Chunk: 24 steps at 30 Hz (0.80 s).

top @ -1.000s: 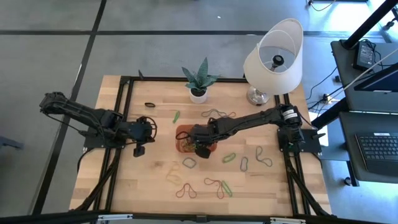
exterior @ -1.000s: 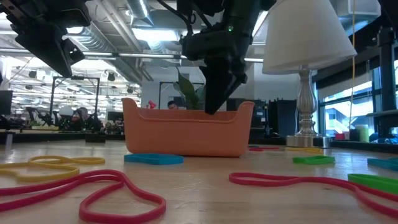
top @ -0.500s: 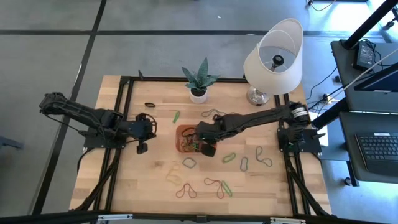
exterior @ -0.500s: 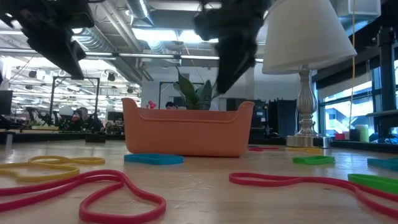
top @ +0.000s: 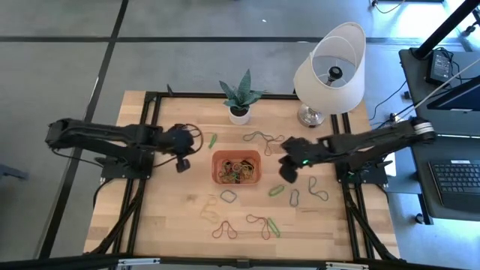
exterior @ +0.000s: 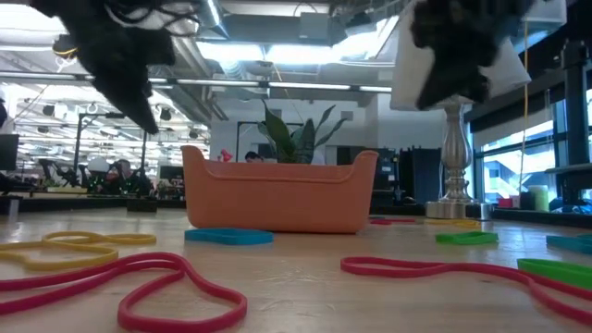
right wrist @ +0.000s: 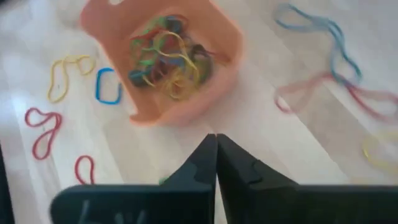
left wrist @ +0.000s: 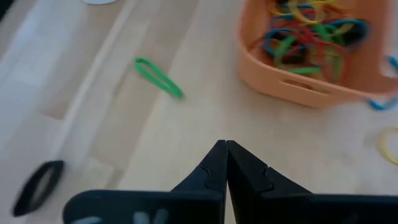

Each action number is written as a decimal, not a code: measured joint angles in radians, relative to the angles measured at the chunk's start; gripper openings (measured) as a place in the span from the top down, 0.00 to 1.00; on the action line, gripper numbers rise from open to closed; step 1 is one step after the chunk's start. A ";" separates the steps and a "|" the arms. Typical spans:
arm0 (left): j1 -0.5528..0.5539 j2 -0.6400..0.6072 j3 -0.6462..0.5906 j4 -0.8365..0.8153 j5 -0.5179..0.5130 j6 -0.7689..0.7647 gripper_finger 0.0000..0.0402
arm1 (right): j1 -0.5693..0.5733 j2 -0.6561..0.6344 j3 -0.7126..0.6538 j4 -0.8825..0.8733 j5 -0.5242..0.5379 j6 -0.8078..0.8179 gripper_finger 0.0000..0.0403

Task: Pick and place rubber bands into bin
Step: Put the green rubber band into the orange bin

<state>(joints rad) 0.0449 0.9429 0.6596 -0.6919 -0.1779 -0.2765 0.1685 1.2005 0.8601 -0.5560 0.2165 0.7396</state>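
Note:
The orange-red bin (top: 236,166) stands mid-table on its flat bottom, with a tangle of rubber bands (right wrist: 165,59) inside. Several more bands lie flat on the wood: a green one (left wrist: 158,76), a black one (left wrist: 37,186), red ones (top: 259,221) and tan ones (top: 210,208). My left gripper (left wrist: 226,146) is shut and empty, hovering left of the bin (left wrist: 317,56), near the green band. My right gripper (right wrist: 216,138) is also shut and empty, above the table to the right of the bin (right wrist: 168,62).
A white lamp (top: 330,67) stands at the far right corner and a potted plant (top: 239,97) at the far edge behind the bin. Loose bands (top: 296,198) lie right of the bin and toward the near edge. Bare wood (top: 165,217) lies at the near left.
My right gripper has risen out of the bin and swung toward the table's right edge, well away from the bin. My left gripper has moved toward the far edge and a little right, closer to the green band. The bin has stayed where it was.

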 joint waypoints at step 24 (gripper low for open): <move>0.390 0.647 0.272 0.148 0.141 0.106 0.71 | -0.001 -0.211 -0.273 0.097 0.011 -0.066 0.95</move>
<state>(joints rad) 0.4345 1.5897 0.9320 -0.5443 -0.0367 -0.1709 0.1677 0.9897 0.5869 -0.4595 0.2275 0.6737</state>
